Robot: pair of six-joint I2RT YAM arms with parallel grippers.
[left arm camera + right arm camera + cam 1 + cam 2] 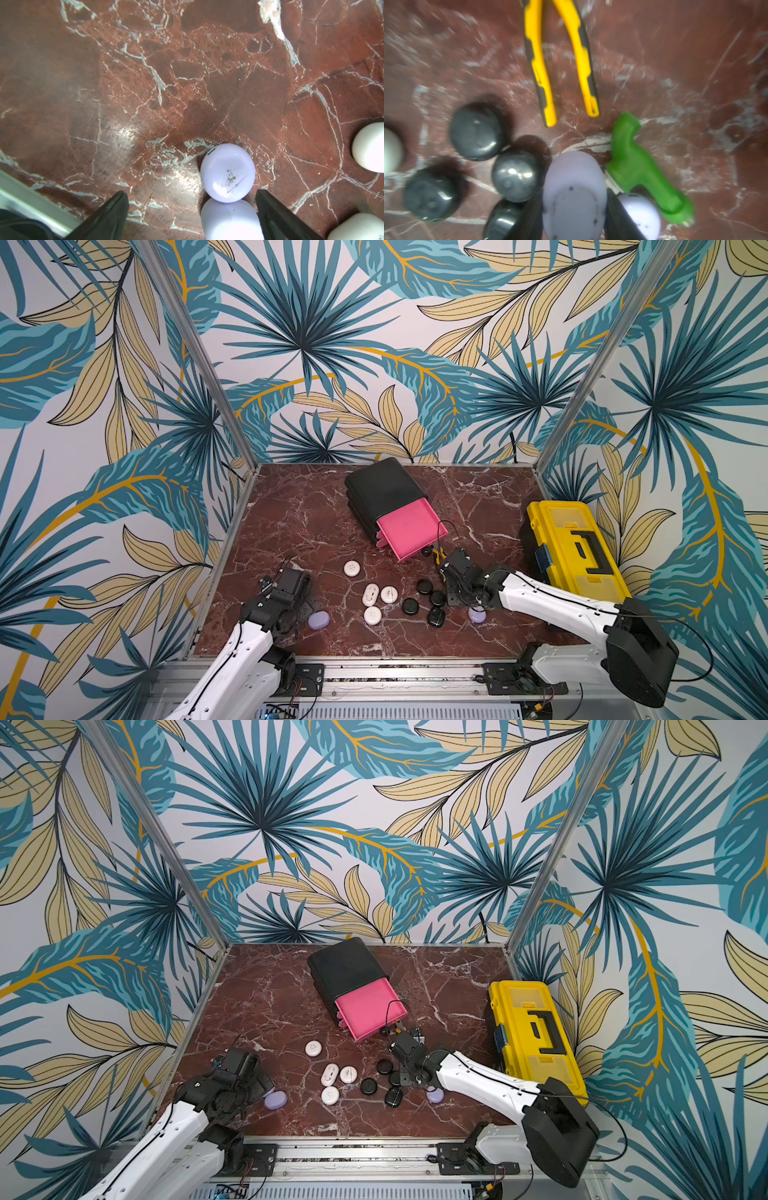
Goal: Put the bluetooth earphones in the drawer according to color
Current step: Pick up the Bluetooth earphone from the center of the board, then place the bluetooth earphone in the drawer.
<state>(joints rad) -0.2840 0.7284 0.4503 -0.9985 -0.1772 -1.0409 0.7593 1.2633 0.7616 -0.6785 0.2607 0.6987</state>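
Note:
The drawer [382, 489] is a black cabinet at the table's back middle, with its top pink tray [411, 531] pulled out and bare. Several white earphones [370, 594] and several black ones [424, 586] lie in front of it. My right gripper [574, 196] is shut on a lilac earphone case [574, 176], a finger pressed to each side; a second lilac case [640, 214] lies just outside one finger. My left gripper [191, 192] is open low over the table, with a lilac case [230, 220] between its fingers and another [227, 172] just beyond the tips.
Yellow-handled pliers [560, 62] and a green plastic tool [643, 166] lie close to my right gripper, the pliers between it and the pink tray. A yellow toolbox [575, 551] stands at the right edge. Metal frame posts rise at the back corners.

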